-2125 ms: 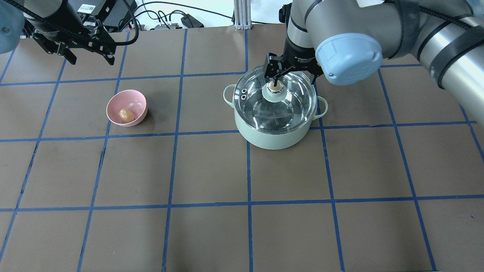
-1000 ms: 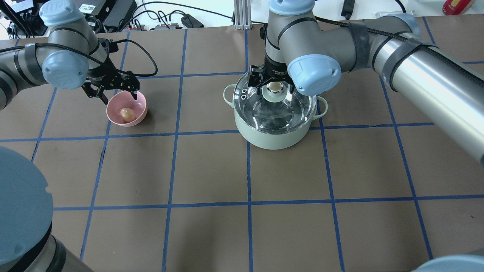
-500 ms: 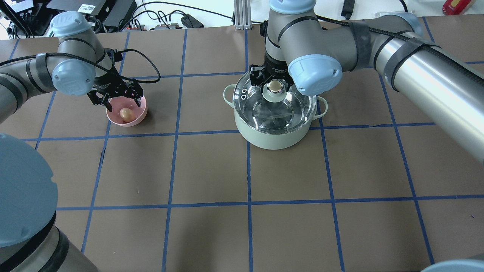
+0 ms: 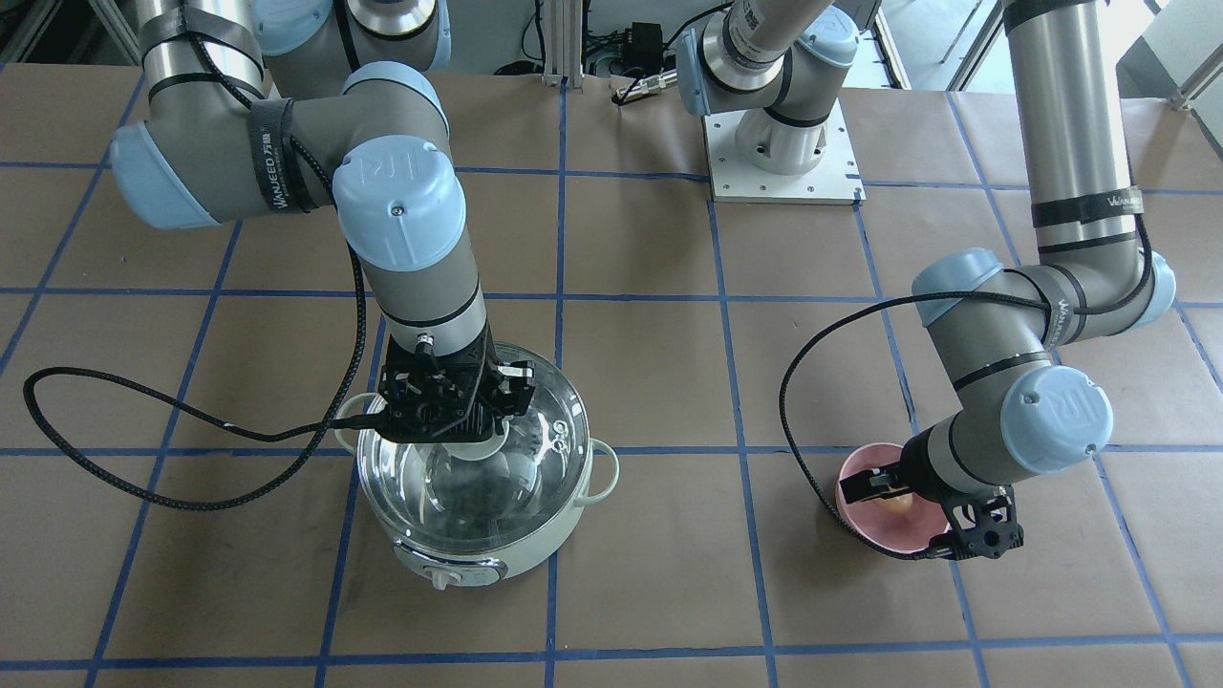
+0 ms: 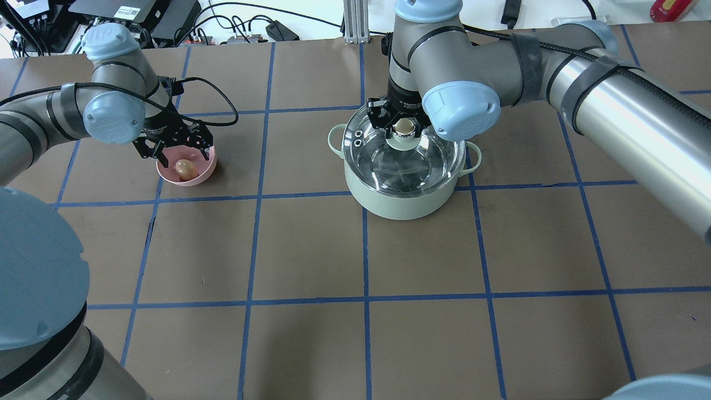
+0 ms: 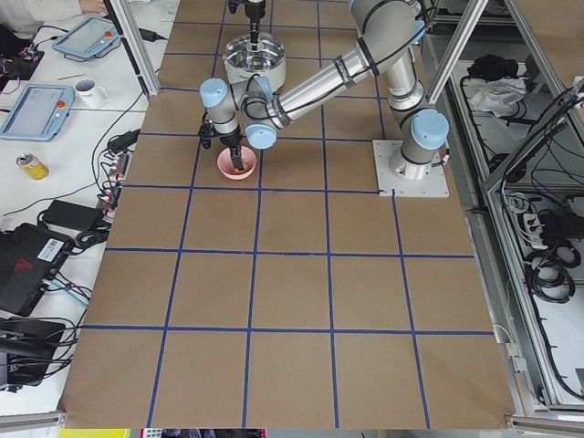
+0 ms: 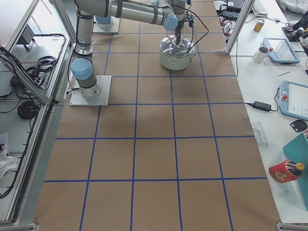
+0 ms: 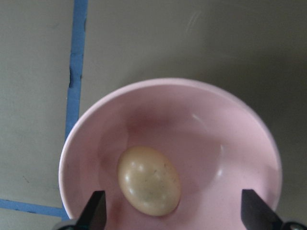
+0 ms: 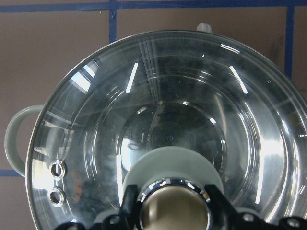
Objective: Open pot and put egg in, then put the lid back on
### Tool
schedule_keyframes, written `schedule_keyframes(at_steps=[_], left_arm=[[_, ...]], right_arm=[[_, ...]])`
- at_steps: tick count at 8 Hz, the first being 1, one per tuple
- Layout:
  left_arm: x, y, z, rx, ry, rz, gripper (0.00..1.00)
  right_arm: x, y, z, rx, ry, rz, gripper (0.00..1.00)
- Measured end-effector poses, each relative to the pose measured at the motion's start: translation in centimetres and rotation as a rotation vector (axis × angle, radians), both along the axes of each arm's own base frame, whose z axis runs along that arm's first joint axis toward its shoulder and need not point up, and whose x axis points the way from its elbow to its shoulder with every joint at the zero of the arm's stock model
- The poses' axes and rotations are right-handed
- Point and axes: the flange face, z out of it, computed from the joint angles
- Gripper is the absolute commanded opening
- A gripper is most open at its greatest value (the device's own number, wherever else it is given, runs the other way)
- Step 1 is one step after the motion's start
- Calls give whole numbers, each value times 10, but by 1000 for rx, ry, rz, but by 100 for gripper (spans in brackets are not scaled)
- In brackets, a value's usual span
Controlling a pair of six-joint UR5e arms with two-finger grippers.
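The mint-green pot stands right of centre with the glass lid on it. My right gripper reaches straight down, and its fingers press both sides of the beige-topped knob; the lid rests on the pot. The tan egg lies in a pink bowl at the left. My left gripper is open, low over the bowl. Its fingertips straddle the egg without touching it.
The brown paper table has a grid of blue tape. Cables and boxes lie beyond the far edge. A black cable loops in the air beside the pot. Both robot bases stand on a plate.
My left gripper has come down from the far left corner to the pink bowl, over the egg. My right gripper has lowered around the lid's knob and its fingers have narrowed onto it.
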Motion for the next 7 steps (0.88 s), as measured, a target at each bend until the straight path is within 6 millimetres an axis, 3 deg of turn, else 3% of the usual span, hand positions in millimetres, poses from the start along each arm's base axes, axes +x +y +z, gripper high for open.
schedule_keyframes(at_steps=[1,5,7], left_arm=[[0,0,-4,5,1,0,100],[1,-2,-20,23,4,-1,100],[2,-3,-27,28,5,-1,63]], right_arm=[[0,0,3,-5,0,4,5],[-7,1,25,-42,7,54,0],[-25,-1,44,-69,12,86,0]])
